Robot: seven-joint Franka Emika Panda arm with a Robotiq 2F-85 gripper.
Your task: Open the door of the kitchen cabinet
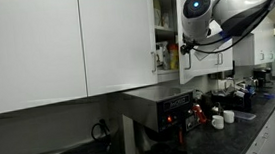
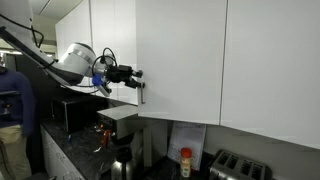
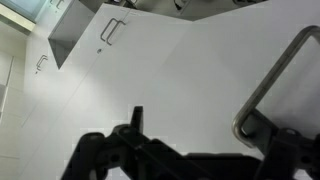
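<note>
The narrow white door point(image 2: 180, 60) has a slim silver bar handle point(image 2: 141, 92) at its lower left edge. In an exterior view the door point(image 1: 181, 23) stands swung out, nearly edge-on. It uncovers the kitchen cabinet point(image 1: 165, 29) with white shelves holding small items. My gripper point(image 2: 135, 74) is at the handle, and it also shows beside the door's edge point(image 1: 190, 37). In the wrist view the handle's bent lower end point(image 3: 262, 100) sits between my spread fingers point(image 3: 205, 140), close to the right one. The gripper is open and not clamped on the handle.
A wider white door point(image 1: 34, 46) hangs alongside. More white doors with handles point(image 3: 112, 32) show in the wrist view. A black appliance point(image 1: 165, 110), cups point(image 1: 218, 120), a coffee machine point(image 2: 120, 140) and a toaster point(image 2: 240, 168) stand on the counter below. A person point(image 2: 12, 100) stands nearby.
</note>
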